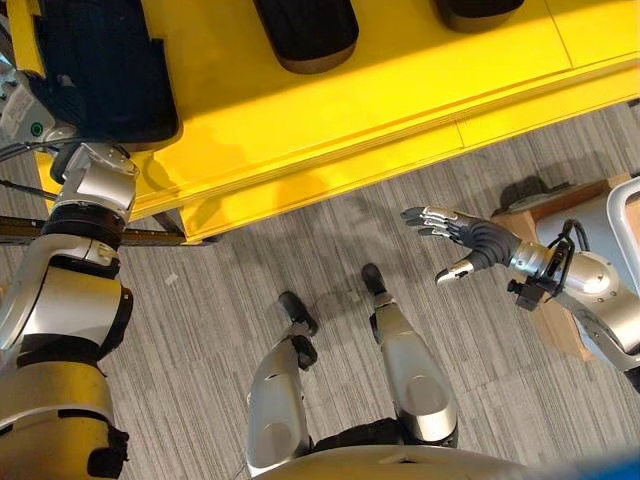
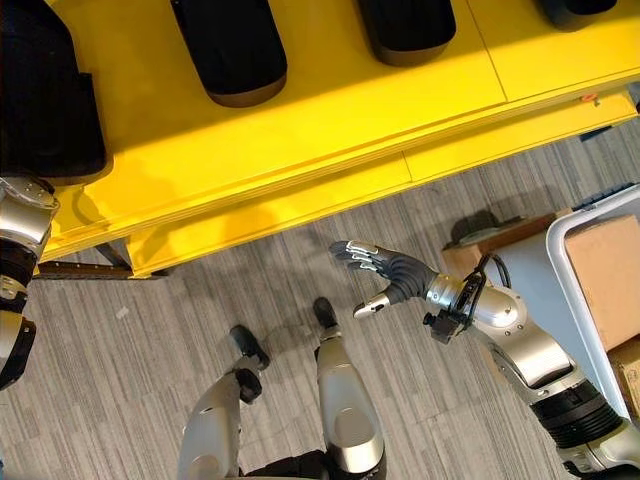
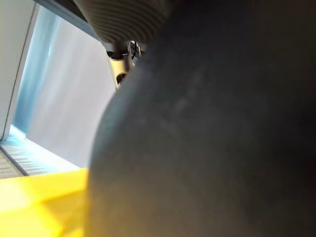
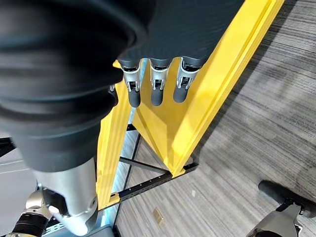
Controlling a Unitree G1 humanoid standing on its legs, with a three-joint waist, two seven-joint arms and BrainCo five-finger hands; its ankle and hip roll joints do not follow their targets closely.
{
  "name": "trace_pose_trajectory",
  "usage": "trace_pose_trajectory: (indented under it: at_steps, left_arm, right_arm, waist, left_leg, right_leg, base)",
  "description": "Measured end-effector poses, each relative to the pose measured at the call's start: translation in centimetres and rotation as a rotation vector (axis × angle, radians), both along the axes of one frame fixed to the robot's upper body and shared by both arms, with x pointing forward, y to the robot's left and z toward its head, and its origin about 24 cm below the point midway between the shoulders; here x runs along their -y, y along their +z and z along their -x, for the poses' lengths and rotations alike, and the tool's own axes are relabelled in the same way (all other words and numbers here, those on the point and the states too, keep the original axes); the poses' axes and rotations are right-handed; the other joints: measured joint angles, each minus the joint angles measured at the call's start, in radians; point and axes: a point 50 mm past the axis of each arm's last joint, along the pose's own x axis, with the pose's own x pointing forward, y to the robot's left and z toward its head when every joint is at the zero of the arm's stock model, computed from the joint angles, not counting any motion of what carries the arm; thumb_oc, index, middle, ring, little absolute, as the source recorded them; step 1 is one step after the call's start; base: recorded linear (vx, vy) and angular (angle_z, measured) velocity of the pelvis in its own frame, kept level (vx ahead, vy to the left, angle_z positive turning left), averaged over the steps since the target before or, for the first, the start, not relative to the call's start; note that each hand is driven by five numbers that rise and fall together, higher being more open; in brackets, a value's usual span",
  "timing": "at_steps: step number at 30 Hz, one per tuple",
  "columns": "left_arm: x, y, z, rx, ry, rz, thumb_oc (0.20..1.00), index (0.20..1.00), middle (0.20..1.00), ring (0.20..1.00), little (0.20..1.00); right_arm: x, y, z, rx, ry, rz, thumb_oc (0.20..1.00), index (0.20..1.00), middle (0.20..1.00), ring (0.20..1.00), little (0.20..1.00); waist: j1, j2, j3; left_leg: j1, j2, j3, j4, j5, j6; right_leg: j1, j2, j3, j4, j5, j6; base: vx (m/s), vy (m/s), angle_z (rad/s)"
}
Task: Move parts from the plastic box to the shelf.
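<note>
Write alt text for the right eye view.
The robot's right hand hangs open and empty above grey carpet, in front of a yellow shelf holding black parts. A white plastic box sits at the right edge.

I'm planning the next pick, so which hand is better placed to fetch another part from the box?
Probably the right hand: it hangs empty and open over the grey carpet, on the side where the white plastic box stands. The left arm reaches to a black moulded part on the yellow shelf.
</note>
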Motion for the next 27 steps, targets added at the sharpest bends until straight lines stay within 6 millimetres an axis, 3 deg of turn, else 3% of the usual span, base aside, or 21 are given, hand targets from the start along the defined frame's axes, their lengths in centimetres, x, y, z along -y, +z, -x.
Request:
trace_pose_trajectory:
  at_steps: [13, 18, 19, 20, 21, 27]
  left_arm:
    - [-0.16, -0.07, 0.05, -0.005, 0.002, 0.009, 0.200, 0.200, 0.200, 0.200, 0.200]
    - [-0.47, -0.34, 0.17, -0.006, 0.014, 0.034, 0.200, 0.200, 0.200, 0.200, 0.200]
    - [-0.48, -0.35, 0.18, -0.005, 0.014, 0.036, 0.482, 0.482, 0.482, 0.482, 0.482]
    - [-0.51, -0.32, 0.20, -0.002, 0.016, 0.039, 0.699, 0.699, 0.699, 0.699, 0.699]
    - [-0.57, -0.28, 0.24, 0.003, 0.018, 0.045, 1.000, 1.000, 1.000, 1.000, 1.000]
    - [-0.98, -0.57, 0.44, 0.020, 0.031, 0.097, 1.000, 1.000, 1.000, 1.000, 1.000]
  right_arm:
    - [-0.07, -0.36, 0.30, 0.002, 0.001, -0.012, 1.000, 1.000, 1.000, 1.000, 1.000]
    - [-0.10, -0.33, 0.27, 0.004, 0.001, -0.014, 1.000, 1.000, 1.000, 1.000, 1.000]
    - [-0.10, -0.31, 0.26, 0.005, 0.001, -0.014, 1.000, 1.000, 1.000, 1.000, 1.000]
    - [-0.09, -0.33, 0.26, 0.005, 0.000, -0.014, 1.000, 1.000, 1.000, 1.000, 1.000]
    - [-0.09, -0.35, 0.27, 0.004, -0.001, -0.014, 1.000, 1.000, 1.000, 1.000, 1.000]
    - [-0.06, -0.35, 0.24, 0.006, -0.010, -0.017, 1.000, 1.000, 1.000, 1.000, 1.000]
  waist:
    - [0.001, -0.025, 0.002]
    - [0.001, -0.033, 0.002]
    - [0.001, -0.033, 0.002]
    - [0.001, -0.034, 0.002]
    - [0.001, -0.035, 0.002]
    - [0.001, -0.036, 0.002]
  left_leg:
    - [-0.013, 0.028, 0.014, 0.043, -0.024, -0.002]
    - [-0.013, 0.036, 0.014, 0.052, -0.032, -0.001]
    - [-0.013, 0.035, 0.013, 0.052, -0.032, -0.001]
    - [-0.013, 0.035, 0.013, 0.053, -0.032, -0.001]
    - [-0.013, 0.035, 0.012, 0.053, -0.032, -0.001]
    - [-0.013, 0.035, 0.010, 0.061, -0.033, -0.002]
  right_leg:
    - [0.005, 0.012, -0.005, -0.023, 0.012, -0.004]
    - [0.006, 0.005, -0.044, -0.023, 0.016, -0.010]
    - [0.006, 0.006, -0.048, -0.023, 0.017, -0.011]
    - [0.007, 0.006, -0.051, -0.023, 0.017, -0.012]
    - [0.007, 0.005, -0.055, -0.023, 0.018, -0.013]
    - [0.011, 0.005, -0.057, -0.025, 0.021, -0.016]
  base:
    - [0.01, -0.010, -0.04]
    - [0.00, -0.027, -0.01]
    - [-0.01, -0.035, 0.02]
    - [-0.01, -0.031, 0.02]
    - [0.00, 0.000, 0.00]
    - [0.00, 0.000, 0.00]
